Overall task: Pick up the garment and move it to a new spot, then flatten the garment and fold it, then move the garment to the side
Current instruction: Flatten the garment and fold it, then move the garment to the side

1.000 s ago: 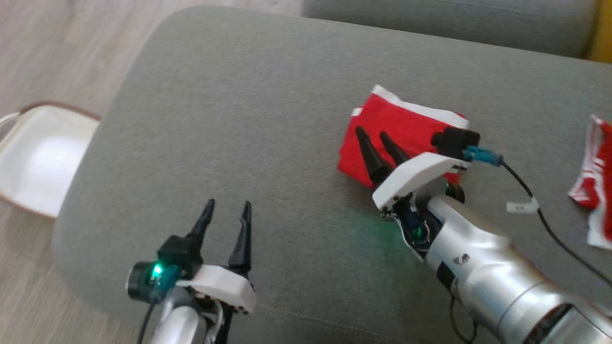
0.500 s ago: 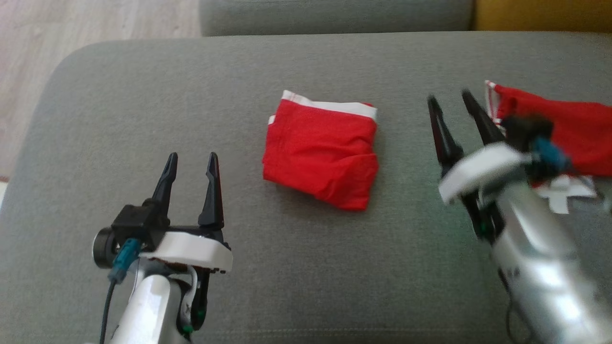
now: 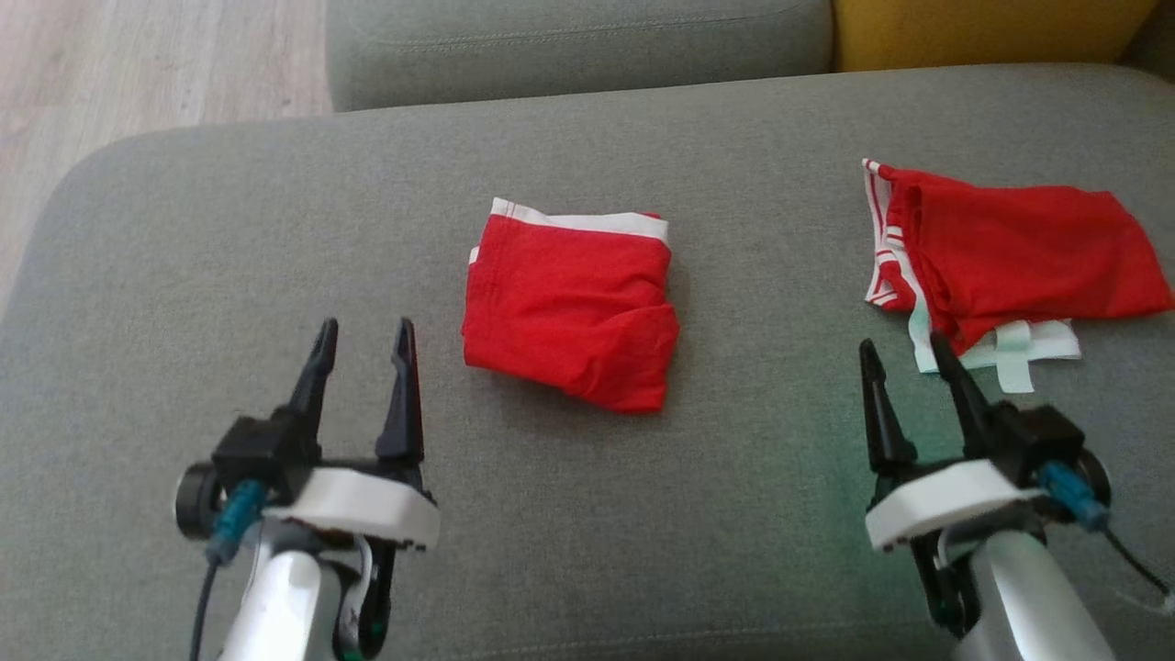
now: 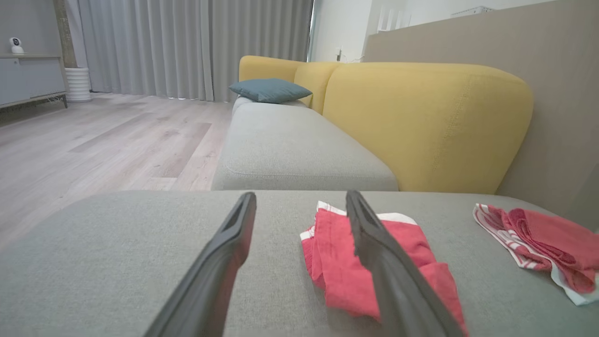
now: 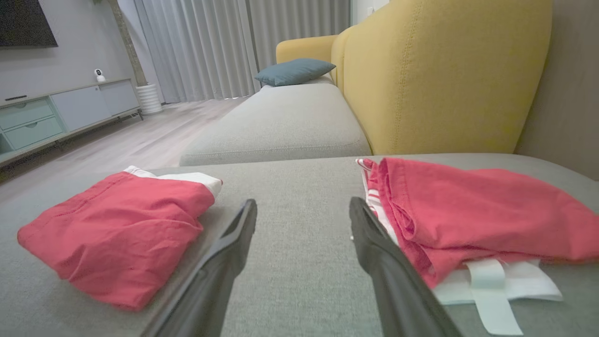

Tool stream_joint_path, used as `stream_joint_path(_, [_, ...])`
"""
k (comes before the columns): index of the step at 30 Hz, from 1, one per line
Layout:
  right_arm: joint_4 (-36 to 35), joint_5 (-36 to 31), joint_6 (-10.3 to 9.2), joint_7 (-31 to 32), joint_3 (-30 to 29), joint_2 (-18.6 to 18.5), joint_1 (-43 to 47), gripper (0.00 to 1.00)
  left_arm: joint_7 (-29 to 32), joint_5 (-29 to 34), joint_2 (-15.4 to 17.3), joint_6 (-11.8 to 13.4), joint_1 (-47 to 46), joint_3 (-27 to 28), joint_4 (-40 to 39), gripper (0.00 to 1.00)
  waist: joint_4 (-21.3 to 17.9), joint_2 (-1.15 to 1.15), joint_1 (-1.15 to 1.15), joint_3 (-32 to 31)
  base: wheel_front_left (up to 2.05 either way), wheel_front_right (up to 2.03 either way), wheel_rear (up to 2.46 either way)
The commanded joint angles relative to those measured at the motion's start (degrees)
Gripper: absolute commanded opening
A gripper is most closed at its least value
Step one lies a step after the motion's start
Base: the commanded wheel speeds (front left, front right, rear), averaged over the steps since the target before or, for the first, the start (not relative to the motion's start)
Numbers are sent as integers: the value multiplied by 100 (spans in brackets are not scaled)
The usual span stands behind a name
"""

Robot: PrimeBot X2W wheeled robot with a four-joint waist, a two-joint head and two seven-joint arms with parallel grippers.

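A red garment (image 3: pixel 569 312) with a white waistband lies folded in a compact square on the middle of the grey seat cushion (image 3: pixel 734 514). It also appears in the left wrist view (image 4: pixel 327 271) and the right wrist view (image 5: pixel 117 234). A second red garment (image 3: pixel 1010 248) with striped white trim lies folded in layers at the right (image 5: pixel 468 210) (image 4: pixel 538 234). My left gripper (image 3: pixel 365 329) is open and empty, near and to the left of the folded piece (image 4: pixel 300 195). My right gripper (image 3: pixel 900 344) is open and empty just short of the second one (image 5: pixel 303 202).
A yellow backrest (image 3: pixel 964 32) rises behind the seat at the far right. Another grey cushion (image 3: pixel 569 46) adjoins the far edge and carries a blue pillow (image 4: pixel 269 89). Wooden floor (image 3: pixel 138 64) lies beyond the cushion's rounded left end. A low cabinet (image 5: pixel 56 117) stands across the room.
The head camera has swung right. My right gripper has come off the folded garment, which stays put, and drawn back to the near right. The left gripper has risen and shifted sideways, still open.
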Motion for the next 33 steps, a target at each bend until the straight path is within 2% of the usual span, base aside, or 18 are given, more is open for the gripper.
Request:
stream_joint_path(1, [-269, 53, 19, -62, 169, 58, -69, 100, -69, 92, 28, -45, -97, 171, -135, 100, -28, 0, 0, -19, 0, 0, 0])
stream_joint_path(7, [-423, 342, 19, -62, 231, 62, 154, 100, -69, 142, 28, -108, 31, 145, -76, 100, -89, 0, 0, -35, 0, 0, 0])
stream_joint_path(16, [-512, 321, 19, -62, 171, 62, 206, 100, -69, 148, 28, -114, 16, 96, -94, 100, 38, 0, 0, 39, 0, 0, 0])
stream_joint_path(25, [-234, 630, 19, 238, 374, 63, -277, 100, -69, 61, 28, -78, -171, -154, -38, 100, 488, 0, 0, 409, 0, 0, 0])
stream_joint_path(33, [624, 1320, 19, 696, 568, 63, -1049, 100, -69, -75, 28, -6, -372, -444, 43, 100, 1148, 0, 0, 781, 0, 0, 0])
